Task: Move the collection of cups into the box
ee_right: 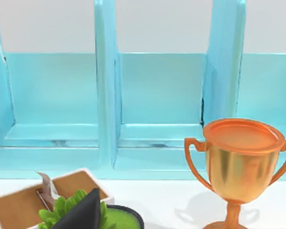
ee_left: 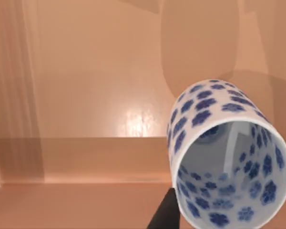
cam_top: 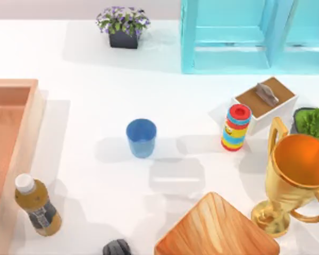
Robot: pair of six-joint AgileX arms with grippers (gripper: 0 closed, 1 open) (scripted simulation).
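Note:
The white cup with the blue floral pattern point(ee_left: 224, 157) hangs tilted over the orange-brown floor of the box point(ee_left: 95, 95), its mouth turned toward the left wrist camera. My left gripper point(ee_left: 181, 202) is shut on its rim, and one dark finger point(ee_left: 166, 213) lies against the outside of the wall. The plain blue cup point(cam_top: 141, 137) stands upright on the white table near the middle, to the right of the box point(cam_top: 26, 127), which sits at the left edge. My right gripper point(ee_right: 83, 214) hovers by the gold trophy point(ee_right: 240, 167) and the blue shelf.
A brown bottle point(cam_top: 37, 208) stands beside the box's near right wall. A wooden board point(cam_top: 218, 229) and a dark object point(cam_top: 117, 248) lie at the front. At the right are a striped ring toy point(cam_top: 236, 127), a small white box point(cam_top: 266, 103), the trophy point(cam_top: 297, 175) and a green plant point(cam_top: 312, 123).

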